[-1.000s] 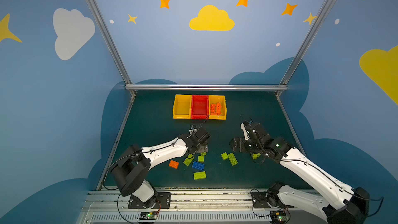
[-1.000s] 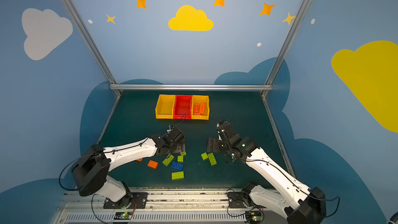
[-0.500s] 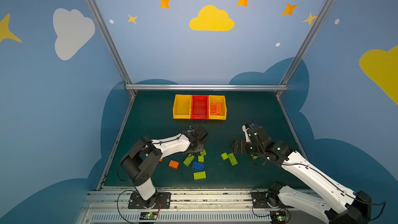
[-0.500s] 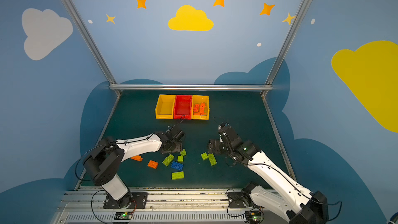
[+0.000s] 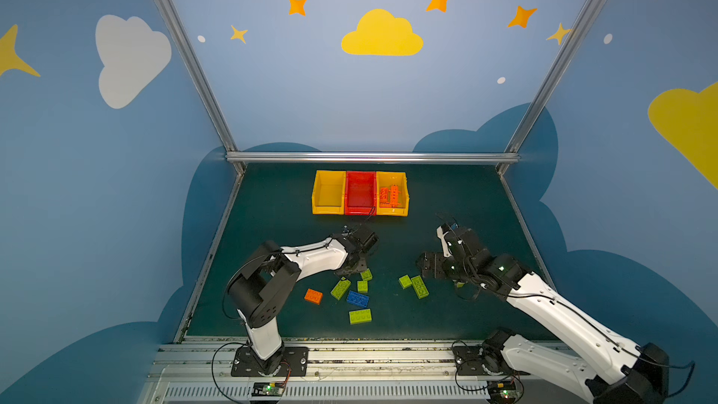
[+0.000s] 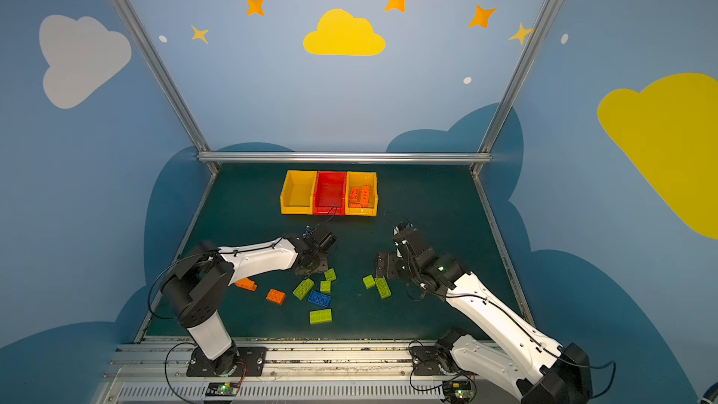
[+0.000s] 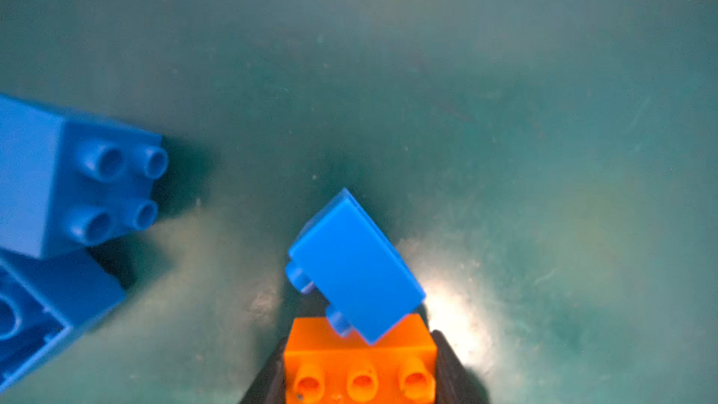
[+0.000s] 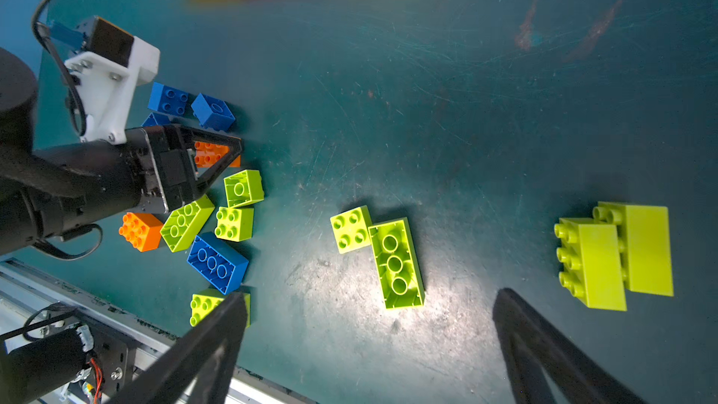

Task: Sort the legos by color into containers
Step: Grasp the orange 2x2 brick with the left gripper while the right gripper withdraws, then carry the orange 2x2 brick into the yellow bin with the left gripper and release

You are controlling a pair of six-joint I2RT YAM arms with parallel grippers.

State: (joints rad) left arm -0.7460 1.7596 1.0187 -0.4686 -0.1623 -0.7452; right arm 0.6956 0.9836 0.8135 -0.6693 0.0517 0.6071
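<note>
moved: left end effector [image 7: 359, 375] clamped orange brick [image 7: 388, 355] (wrist-only) | right end effector [image 8: 369, 295] spread, empty

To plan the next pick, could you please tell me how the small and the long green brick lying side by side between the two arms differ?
Size: the small green brick is square with four studs, while the long green brick is clearly longer. Pose: the small brick lies studs up; the long brick lies upside down, hollow underside showing. Both are lime green, lie on the mat and touch.
</note>
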